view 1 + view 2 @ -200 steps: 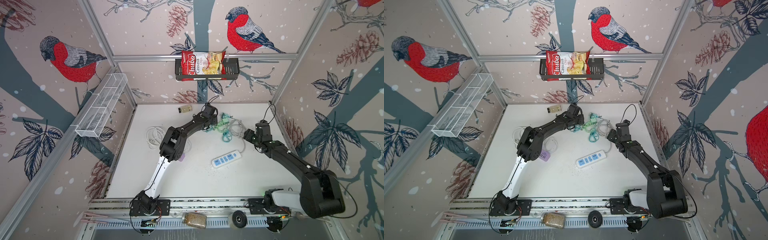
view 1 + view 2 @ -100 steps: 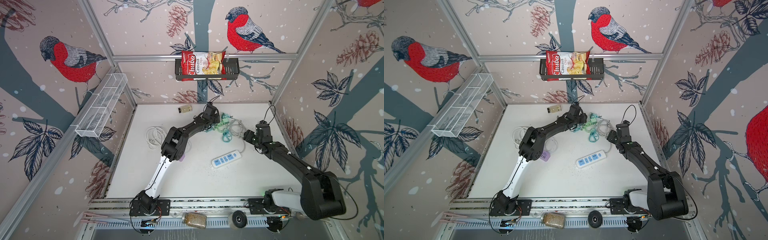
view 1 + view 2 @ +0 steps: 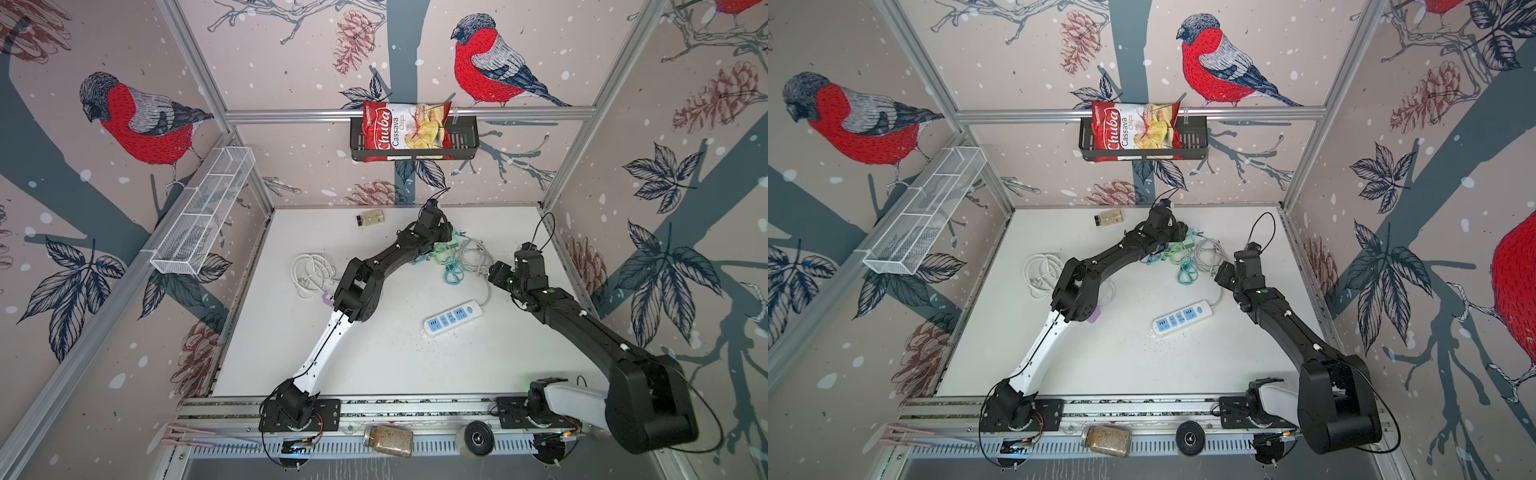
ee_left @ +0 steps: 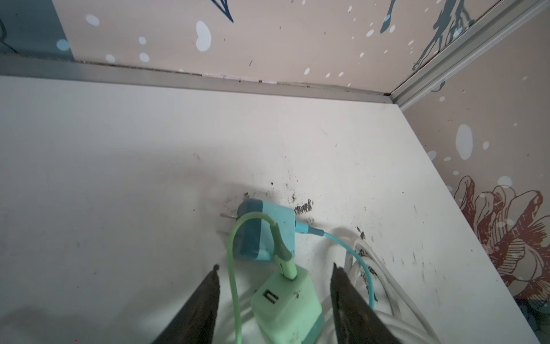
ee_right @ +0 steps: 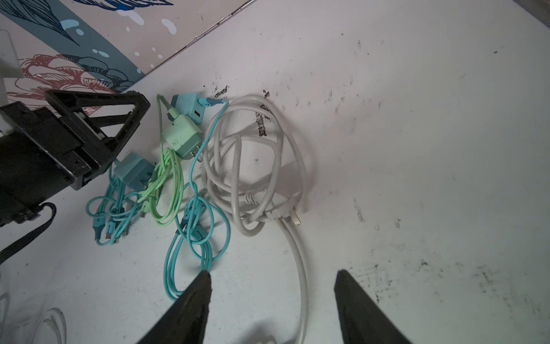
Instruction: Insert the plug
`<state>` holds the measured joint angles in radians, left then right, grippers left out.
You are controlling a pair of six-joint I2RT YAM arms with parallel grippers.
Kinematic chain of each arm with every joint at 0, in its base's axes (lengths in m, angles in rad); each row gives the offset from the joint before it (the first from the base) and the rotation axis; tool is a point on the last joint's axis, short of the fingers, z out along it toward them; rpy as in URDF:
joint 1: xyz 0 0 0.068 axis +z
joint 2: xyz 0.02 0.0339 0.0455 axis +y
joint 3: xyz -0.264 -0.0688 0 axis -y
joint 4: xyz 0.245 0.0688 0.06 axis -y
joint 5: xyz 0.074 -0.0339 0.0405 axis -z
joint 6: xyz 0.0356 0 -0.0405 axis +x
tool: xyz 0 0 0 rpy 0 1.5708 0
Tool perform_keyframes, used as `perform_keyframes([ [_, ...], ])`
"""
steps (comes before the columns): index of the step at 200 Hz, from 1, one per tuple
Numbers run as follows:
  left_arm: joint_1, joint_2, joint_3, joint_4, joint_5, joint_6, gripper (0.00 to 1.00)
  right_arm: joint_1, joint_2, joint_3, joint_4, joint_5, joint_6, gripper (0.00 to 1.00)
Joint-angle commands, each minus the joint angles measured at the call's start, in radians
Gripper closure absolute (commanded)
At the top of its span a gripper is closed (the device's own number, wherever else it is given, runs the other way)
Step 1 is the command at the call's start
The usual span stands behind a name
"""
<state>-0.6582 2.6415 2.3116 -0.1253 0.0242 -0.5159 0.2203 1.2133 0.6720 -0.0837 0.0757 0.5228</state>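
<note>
A white power strip [image 3: 453, 318] with blue sockets lies mid-table in both top views [image 3: 1183, 318]. Near the back wall lies a tangle of chargers and cords. My left gripper [image 4: 275, 268] is open over it, its jaws standing on either side of a mint-green charger plug [image 4: 285, 300] without touching it. A blue charger plug [image 4: 265, 229] lies just beyond, prongs out. The right wrist view shows the green plug [image 5: 183, 135], the blue plug [image 5: 187, 104] and a third grey-blue one [image 5: 134, 174]. My right gripper [image 5: 272, 274] hangs open above the strip's white cord [image 5: 302, 268].
The strip's coiled white cord [image 5: 256, 166] ends in a pronged plug [image 5: 293, 219]. Another white cable coil [image 3: 309, 272] lies at the left, and a small jar [image 3: 370, 218] by the back wall. The back and right walls are close to the tangle.
My left gripper has crept toward the back wall over the chargers, and its jaws have narrowed slightly. The right arm has barely moved.
</note>
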Motion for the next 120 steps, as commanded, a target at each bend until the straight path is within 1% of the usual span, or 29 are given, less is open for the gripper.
perform_keyframes([
  [1,-0.004,0.005,0.022,-0.103,-0.055,0.023,0.41,-0.002,-0.016,-0.005,0.01,0.009,-0.002,0.33],
  [29,-0.006,-0.005,0.002,-0.112,-0.079,0.03,0.42,-0.003,-0.018,-0.009,0.012,0.007,-0.002,0.33],
  [69,-0.004,0.005,-0.003,-0.121,-0.081,0.025,0.43,-0.003,-0.043,-0.021,0.005,0.011,-0.003,0.33],
  [120,-0.011,-0.024,-0.021,-0.214,-0.086,0.018,0.43,-0.006,-0.06,-0.026,0.007,0.013,-0.001,0.32],
])
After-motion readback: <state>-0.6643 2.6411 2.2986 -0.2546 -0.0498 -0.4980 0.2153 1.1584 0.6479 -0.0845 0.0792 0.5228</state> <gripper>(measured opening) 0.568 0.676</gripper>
